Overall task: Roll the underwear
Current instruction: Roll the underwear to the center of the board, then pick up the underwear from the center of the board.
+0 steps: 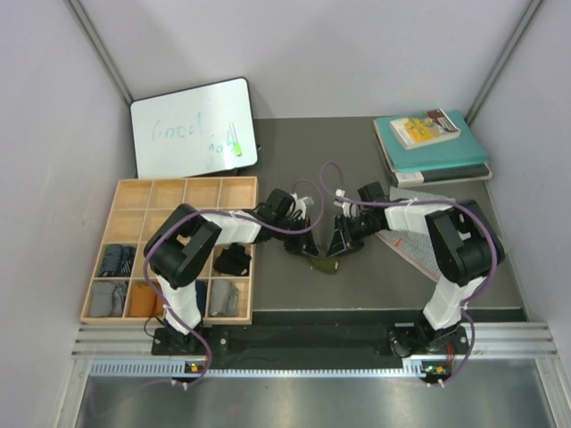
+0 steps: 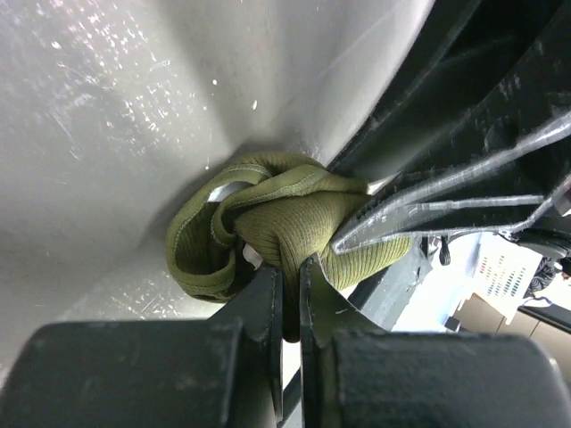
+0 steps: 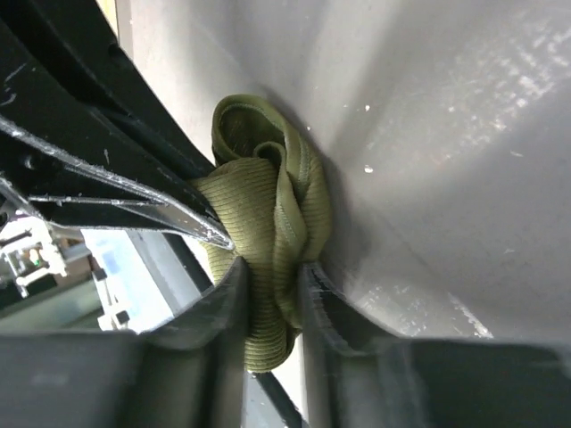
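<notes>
Olive underwear (image 1: 323, 263) bunched right of wooden tray (image 1: 178, 182), apart from tray's edge. Left gripper (image 2: 291, 267) pinched on one fold; right gripper (image 3: 272, 267) clamped on opposite side. Bare table (image 1: 294, 152) behind them, right of tray.

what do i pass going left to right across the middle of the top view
wooden tray → left pincer → olive green underwear → right pincer → patterned grey-and-white garment
</notes>
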Controlling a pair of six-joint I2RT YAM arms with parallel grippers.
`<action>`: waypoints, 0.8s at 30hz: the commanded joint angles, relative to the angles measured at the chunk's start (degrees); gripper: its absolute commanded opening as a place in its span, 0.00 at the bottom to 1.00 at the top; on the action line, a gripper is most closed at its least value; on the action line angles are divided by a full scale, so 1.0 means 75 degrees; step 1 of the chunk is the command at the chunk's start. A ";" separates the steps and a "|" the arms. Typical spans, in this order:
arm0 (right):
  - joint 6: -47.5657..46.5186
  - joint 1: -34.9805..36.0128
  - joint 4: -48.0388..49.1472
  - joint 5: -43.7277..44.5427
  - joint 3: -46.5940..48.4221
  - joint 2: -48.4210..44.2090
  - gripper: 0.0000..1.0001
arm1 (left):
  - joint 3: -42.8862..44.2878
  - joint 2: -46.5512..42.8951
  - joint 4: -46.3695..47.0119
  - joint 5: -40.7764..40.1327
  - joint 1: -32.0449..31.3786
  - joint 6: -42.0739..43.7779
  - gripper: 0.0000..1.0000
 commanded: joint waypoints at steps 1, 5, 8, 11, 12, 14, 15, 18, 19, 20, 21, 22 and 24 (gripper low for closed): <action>-0.0232 0.0223 -0.0177 0.0006 -0.0019 -0.0375 0.08 | -0.0092 0.0215 -0.0419 -0.1199 -0.0002 0.0207 0.00; -0.0127 0.0211 -0.0726 0.0521 0.0145 -0.0982 0.00 | 0.0130 -0.0253 -0.0652 -0.1246 0.0290 0.0113 0.34; -0.0010 0.0199 -0.1090 0.0919 0.0589 -0.1429 0.00 | 0.0294 -0.0991 -0.1166 -0.1410 0.0665 0.0229 0.60; 0.0025 0.0187 -0.1443 0.1131 0.1175 -0.1863 0.00 | 0.0634 -0.1753 -0.1800 -0.1726 0.0993 0.0615 0.73; 0.0025 0.0187 -0.1466 0.1131 0.1432 -0.2003 0.00 | 0.0762 -0.2114 -0.2243 -0.1819 0.1075 0.0721 0.76; 0.0037 0.0187 -0.1513 0.1119 0.1691 -0.2063 0.00 | 0.0799 -0.2491 -0.2597 -0.2030 0.1473 0.0897 0.88; 0.0026 0.0199 -0.1502 0.1119 0.1959 -0.2075 0.00 | 0.0787 -0.2864 -0.2970 -0.2101 0.1637 0.0909 0.93; -0.0010 0.0234 -0.1397 0.1085 0.2533 -0.1993 0.00 | 0.0705 -0.3626 -0.3464 -0.2323 0.2410 0.0968 0.99; -0.0010 0.0269 -0.1315 0.1084 0.2675 -0.1865 0.00 | 0.0705 -0.3792 -0.3814 -0.2371 0.2807 0.1061 0.99; -0.0021 0.0409 -0.1279 0.1108 0.2827 -0.1794 0.00 | 0.0717 -0.3967 -0.3945 -0.2406 0.2996 0.1143 0.99; -0.0056 0.0491 -0.1244 0.1143 0.3154 -0.1701 0.00 | 0.0740 -0.4306 -0.4085 -0.2534 0.3195 0.1225 0.99; -0.0091 0.0585 -0.1256 0.1294 0.3319 -0.1514 0.00 | 0.0775 -0.4471 -0.4389 -0.2628 0.3534 0.1365 0.99; -0.0173 0.0960 -0.1162 0.1365 0.3868 -0.1232 0.00 | 0.0799 -0.4962 -0.4532 -0.2989 0.3829 0.1518 0.99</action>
